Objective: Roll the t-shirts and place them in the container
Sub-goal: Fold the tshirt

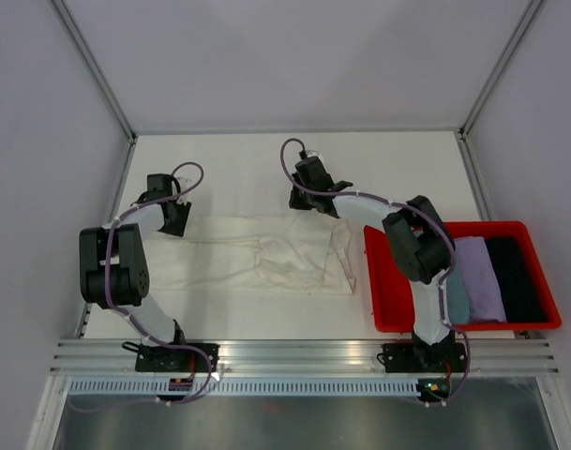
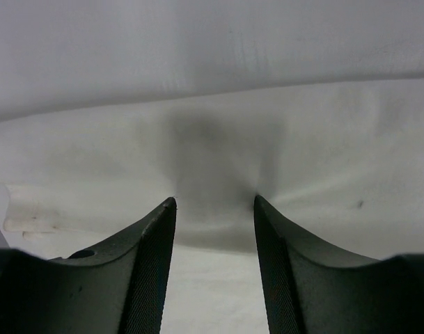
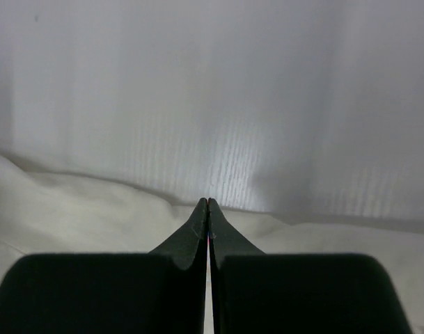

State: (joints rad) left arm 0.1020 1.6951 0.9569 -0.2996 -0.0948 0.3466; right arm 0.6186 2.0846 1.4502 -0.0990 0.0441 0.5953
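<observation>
Lying spread flat on the white surface [image 1: 229, 169] between both arms, ready for rolling, the cream t-shirt [image 1: 257, 255] has the left fingers [image 2: 152, 271] parted and empty over its left edge, while the right fingers [image 3: 194, 236] sit pressed together at its far edge, pinching nothing visible.

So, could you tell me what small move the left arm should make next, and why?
Probably close the left gripper: its fingers stand open, tips pressed into the t-shirt, which puckers beside one tip, and nothing is pinched yet. The right gripper is shut.
</observation>
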